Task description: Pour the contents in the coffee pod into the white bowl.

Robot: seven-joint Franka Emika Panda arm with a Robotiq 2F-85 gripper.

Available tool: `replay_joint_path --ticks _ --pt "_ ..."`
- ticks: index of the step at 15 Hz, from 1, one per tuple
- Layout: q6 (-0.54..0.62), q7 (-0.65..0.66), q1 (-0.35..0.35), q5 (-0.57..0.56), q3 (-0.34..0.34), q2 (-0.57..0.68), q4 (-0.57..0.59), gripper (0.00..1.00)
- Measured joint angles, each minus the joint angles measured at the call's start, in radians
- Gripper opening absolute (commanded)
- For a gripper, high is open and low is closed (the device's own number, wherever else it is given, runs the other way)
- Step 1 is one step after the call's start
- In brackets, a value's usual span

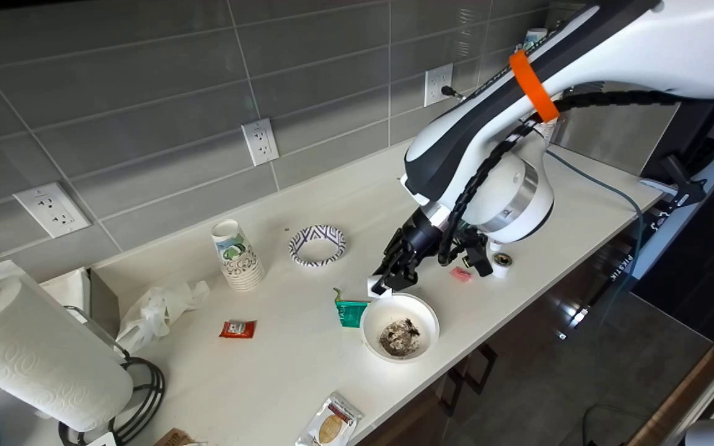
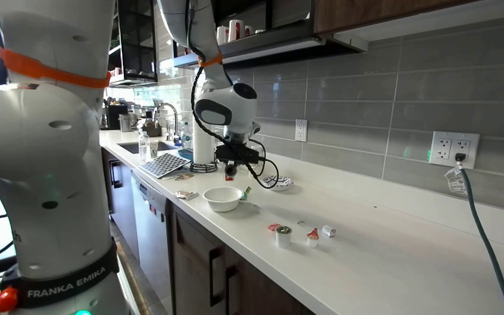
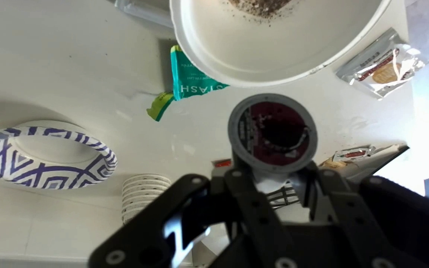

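Though wrist-view only, maroon pod lid (image 3: 268, 149).

Looked bright over the counter (image 2: 387, 262), burned to white beside the arm (image 2: 55, 144) in an exterior view. In the wrist view, glared off the foil packet (image 3: 384, 67), washed out at right, blurred softly at the fingers (image 3: 257, 208).

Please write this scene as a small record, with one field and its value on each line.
Gripper: closed on the coffee pod
Pod lid: maroon, with a dark opening
White bowl: on the counter, near the pod
Bowl contents: brown and pale loose material
Pouring: no falling stream visible
Remaining inside pod: cannot tell
Beside white bowl: green packet
Toward the wall: patterned bowl, stacked paper cups
Also on the counter: red packet, silver packet
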Motion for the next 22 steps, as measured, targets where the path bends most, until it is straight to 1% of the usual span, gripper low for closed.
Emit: replay_joint_path --ticks 3,9,10,12,14,15,18,22 --pt "-0.071 -0.142 -0.020 0.107 0.001 -0.001 0.011 0.08" --pt "-0.201 -0.322 -0.065 0.232 -0.001 -0.002 0.010 0.08" --pt "-0.243 -0.355 -0.048 0.259 -0.034 -0.005 0.010 0.08" --pt "-0.322 -0.399 0.024 0.291 -0.147 -0.015 0.007 0.08" --pt "-0.376 -0.422 0.092 0.302 -0.246 -0.021 0.003 0.08" --pt "-0.393 -0.428 0.119 0.304 -0.283 -0.022 0.001 0.08" --pt "-0.415 -0.435 0.179 0.304 -0.357 -0.022 -0.002 0.08" --pt "-0.418 -0.437 0.230 0.304 -0.403 -0.023 -0.003 0.08"
